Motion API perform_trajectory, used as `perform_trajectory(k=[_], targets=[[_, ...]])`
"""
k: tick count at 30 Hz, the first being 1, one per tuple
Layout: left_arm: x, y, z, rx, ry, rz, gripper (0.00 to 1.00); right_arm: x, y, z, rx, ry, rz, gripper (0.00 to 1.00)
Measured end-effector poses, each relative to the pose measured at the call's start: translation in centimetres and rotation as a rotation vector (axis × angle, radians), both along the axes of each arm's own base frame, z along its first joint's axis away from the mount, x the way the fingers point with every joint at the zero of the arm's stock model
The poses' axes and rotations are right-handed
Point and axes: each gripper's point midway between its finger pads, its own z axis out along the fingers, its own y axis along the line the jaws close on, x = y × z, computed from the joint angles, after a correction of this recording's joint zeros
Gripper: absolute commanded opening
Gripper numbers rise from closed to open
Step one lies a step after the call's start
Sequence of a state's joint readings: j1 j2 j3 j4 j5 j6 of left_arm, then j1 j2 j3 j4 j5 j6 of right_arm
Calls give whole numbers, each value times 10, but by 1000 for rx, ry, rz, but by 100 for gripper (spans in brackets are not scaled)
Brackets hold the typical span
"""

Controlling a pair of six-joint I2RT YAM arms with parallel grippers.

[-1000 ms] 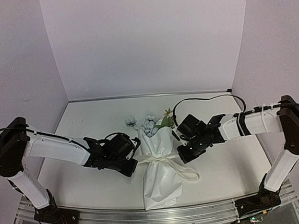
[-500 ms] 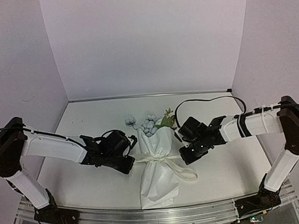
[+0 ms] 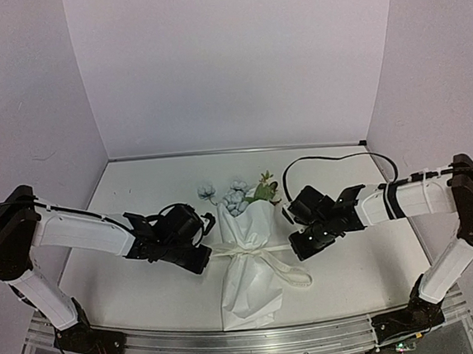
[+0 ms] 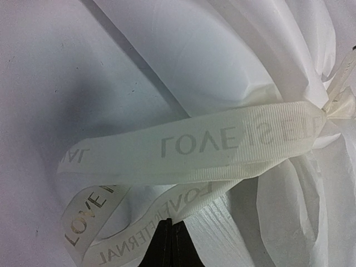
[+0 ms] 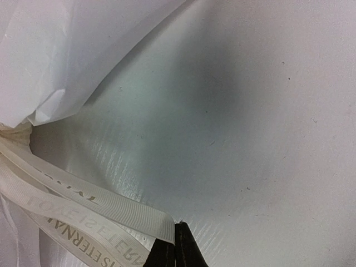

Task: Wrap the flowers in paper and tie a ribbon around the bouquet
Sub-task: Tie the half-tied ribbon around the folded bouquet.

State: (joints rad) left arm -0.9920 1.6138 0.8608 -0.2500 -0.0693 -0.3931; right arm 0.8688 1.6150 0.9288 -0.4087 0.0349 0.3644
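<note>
Both claws pinched shut on the ribbon (image 4: 222, 142): L claw (image 3: 202, 260) on one tail, R claw (image 3: 298, 250) on the other, either side of the bouquet (image 3: 249, 271). It lies mid-surface (image 3: 138, 194) toward the near edge, blooms (image 3: 236, 198) pointing at the far edge. Risk: if I pull too hard, the thin paper (image 4: 194, 50) tears or the bunch skids. If my grip's weak, a tail slips & the knot loosens. Print reads "LOVE IS ETERNAL".

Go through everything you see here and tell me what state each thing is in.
bouquet, lying flat, cinched at the middle.
flowers, blooms poking out of the far end.
paper, wrapped around the flowers.
ribbon, tied around the middle, ends held on both sides.
left gripper, shut on the ribbon.
right gripper, shut on the ribbon.
</note>
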Motion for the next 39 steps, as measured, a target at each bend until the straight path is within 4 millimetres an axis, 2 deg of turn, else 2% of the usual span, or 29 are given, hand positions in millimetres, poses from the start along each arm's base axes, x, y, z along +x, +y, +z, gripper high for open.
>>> perform_trajectory(k=[2, 9, 11, 15, 22, 24, 28, 31, 36, 39], targets=[[-1, -1, 1, -8, 9, -7, 1, 0, -1, 0, -1, 1, -4, 0], [-5, -3, 8, -41, 33, -32, 37, -2, -6, -2, -11, 23, -12, 0], [-6, -4, 13, -58, 33, -32, 38, -4, -7, -3, -11, 33, -11, 0], [-6, -4, 24, -88, 21, -25, 32, -5, -7, -3, -10, 42, -8, 0], [1, 2, 32, -101, 0, 33, 35, -5, -6, -2, -10, 46, -7, 0], [10, 10, 36, -118, 0, 92, 40, -5, -6, -1, -9, 45, -7, 0], [38, 44, 49, -181, 6, 258, 47, -6, -6, -1, -12, 48, -7, 0], [52, 57, 56, -238, 35, 351, 49, -6, -6, -1, -13, 48, -7, 0], [45, 50, 52, -284, 109, 348, 46, -6, -6, -1, -13, 49, -7, 0], [42, 40, 36, -278, 162, 318, 43, -6, -7, -1, -13, 49, -7, 0]])
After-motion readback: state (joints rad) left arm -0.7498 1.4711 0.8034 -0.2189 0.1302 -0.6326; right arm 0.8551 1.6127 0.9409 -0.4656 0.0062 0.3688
